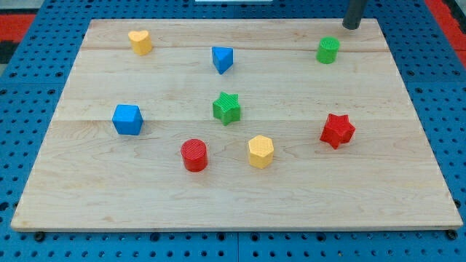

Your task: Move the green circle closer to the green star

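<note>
The green circle [328, 50] sits near the view's top right corner of the wooden board [408, 182], standing upright as a short cylinder. Just above it and a little toward the view's right, the dark rod comes down from the top edge, and my tip [352, 27] rests close to the board's far rim, near the green circle but apart from it, with a strip of bare wood showing between the 2. The rod is a plain straight stick with nothing that opens or closes, and it holds nothing.

The green star [226, 108] lies near the middle of the board, well apart from the green circle, down and toward the view's left of it. Between them and a bit higher is the blue triangle [222, 59], which stands up toward the view's top, left of the circle and above the star.

Below the star, toward the view's bottom, 2 blocks sit side by side without touching: the red circle [194, 155] on the left and the yellow hexagon [260, 151] on the right. The red star [337, 130] lies out on the view's right, below the green circle and level with the lower part of the green star.

On the view's left, the blue cube [127, 119] sits roughly level with the green star, and the yellow heart [140, 42] lies in the top left area, about level with the green circle. None of the 8 blocks touch each other.

The board rests on a blue pegboard table [29, 116] dotted with holes.
</note>
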Available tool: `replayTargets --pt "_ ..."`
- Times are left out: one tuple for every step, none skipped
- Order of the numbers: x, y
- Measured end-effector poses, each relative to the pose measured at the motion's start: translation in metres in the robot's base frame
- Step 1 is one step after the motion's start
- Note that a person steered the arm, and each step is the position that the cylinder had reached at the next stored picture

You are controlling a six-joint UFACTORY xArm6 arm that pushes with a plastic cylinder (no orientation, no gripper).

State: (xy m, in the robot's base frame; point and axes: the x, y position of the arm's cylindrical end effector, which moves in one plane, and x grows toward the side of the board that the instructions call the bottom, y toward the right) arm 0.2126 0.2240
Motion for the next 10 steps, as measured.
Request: replayTargets --pt "0.011 -0.019" --pt "0.044 -0.043" --pt "0.071 -0.060" --pt "0.102 -0.093" --pt "0.116 -0.106" --pt "0.113 -0.106" --pt "0.117 -0.094" --pt "0.117 -0.068" --pt "0.132 -0.057" --pt "0.160 -0.059"
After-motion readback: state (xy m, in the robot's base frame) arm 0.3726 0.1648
